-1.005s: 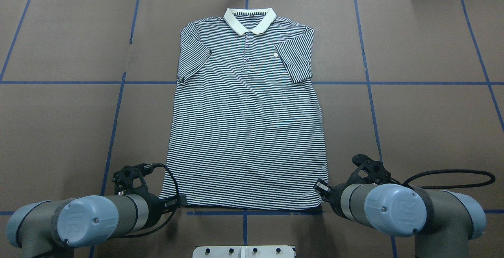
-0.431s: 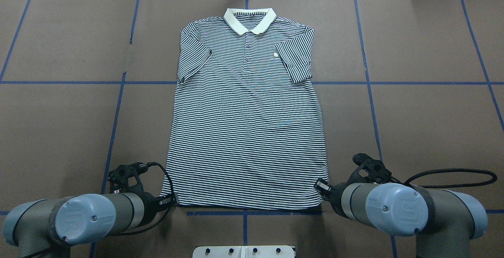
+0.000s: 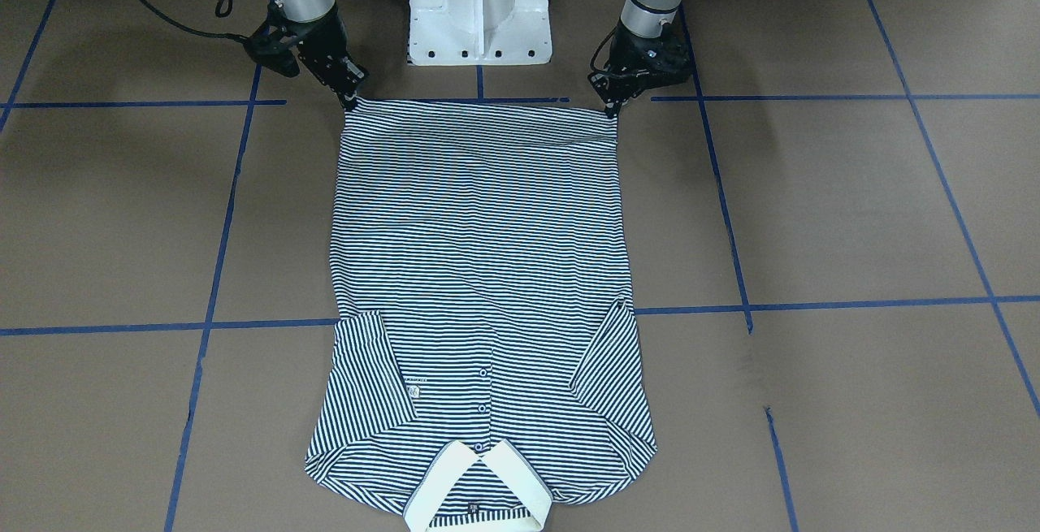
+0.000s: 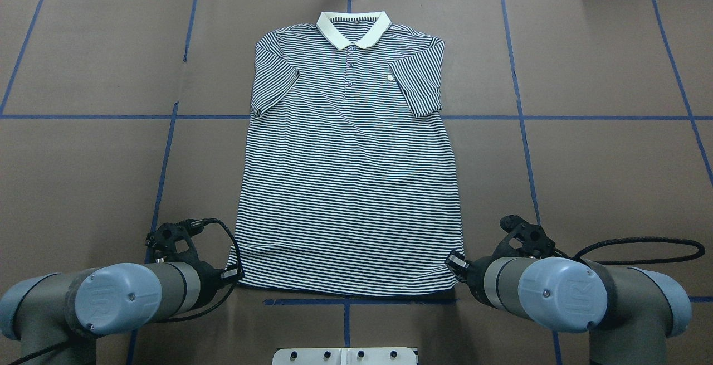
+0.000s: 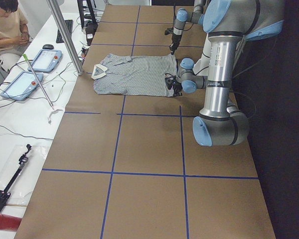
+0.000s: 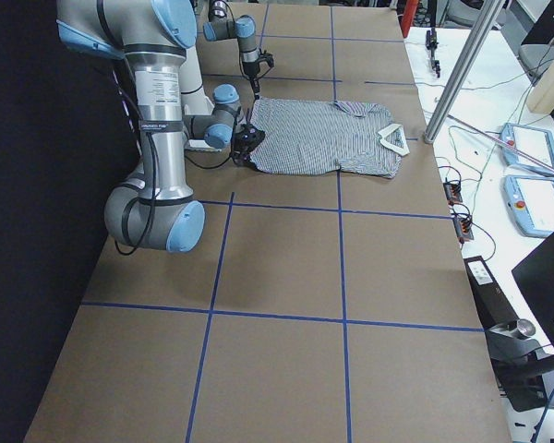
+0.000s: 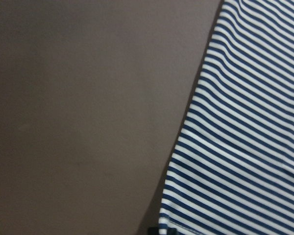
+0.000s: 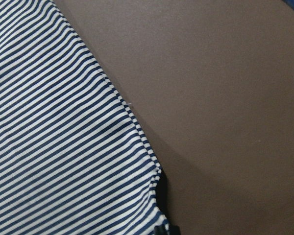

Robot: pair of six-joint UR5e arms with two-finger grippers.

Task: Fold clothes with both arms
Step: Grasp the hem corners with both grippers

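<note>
We see a striped shirt (image 4: 351, 159) lying flat on the desk (image 4: 601, 175), collar (image 4: 353, 29) away from us; our left pincer (image 3: 609, 107) and right pincer (image 3: 351, 99) each pinch a near hem corner

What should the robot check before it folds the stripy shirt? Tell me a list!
1. The shirt lies flat, buttons up: ok.
2. Both sleeves are tucked in over the front: ok.
3. The collar is at the end far from the robot: ok.
4. The left arm has its jaws at one corner of the hem: ok.
5. The right arm has its jaws at the other corner: ok.
6. Both jaws are really pinching the cloth: ok.
</note>
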